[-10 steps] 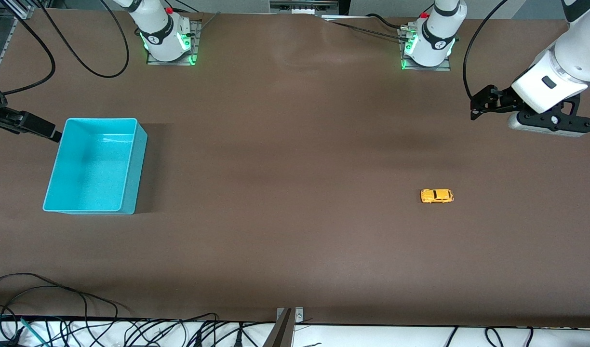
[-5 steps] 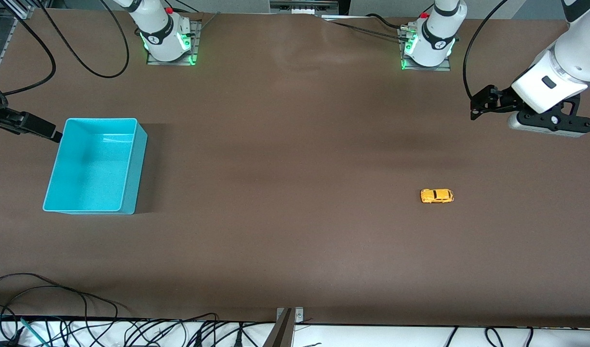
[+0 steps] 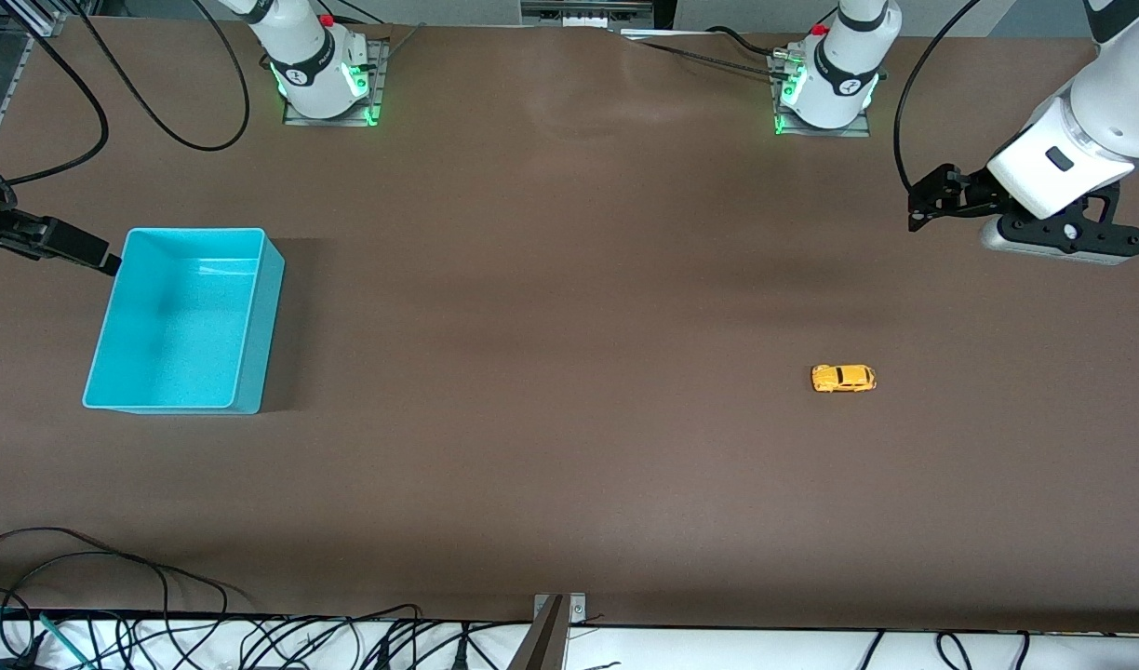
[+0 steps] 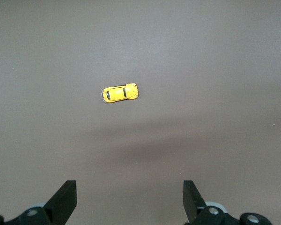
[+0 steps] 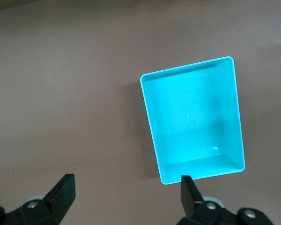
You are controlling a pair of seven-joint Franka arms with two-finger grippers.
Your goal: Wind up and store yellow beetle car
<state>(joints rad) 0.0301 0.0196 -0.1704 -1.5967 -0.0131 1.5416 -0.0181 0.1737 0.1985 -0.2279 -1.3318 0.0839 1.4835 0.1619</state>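
The yellow beetle car (image 3: 843, 378) stands alone on the brown table toward the left arm's end; it also shows in the left wrist view (image 4: 120, 93). My left gripper (image 4: 129, 187) is open and empty, up over bare table at that end (image 3: 1058, 240), well apart from the car. The turquoise bin (image 3: 268, 316) stands empty toward the right arm's end and shows in the right wrist view (image 5: 147, 101). My right gripper (image 5: 126, 183) is open and empty, over the table just beside the bin's outer corner (image 3: 67, 244).
Both arm bases (image 3: 323, 70) (image 3: 828, 79) stand at the table's edge farthest from the front camera. Loose cables (image 3: 113, 596) lie along the edge nearest that camera. A metal bracket (image 3: 556, 619) sits at that edge's middle.
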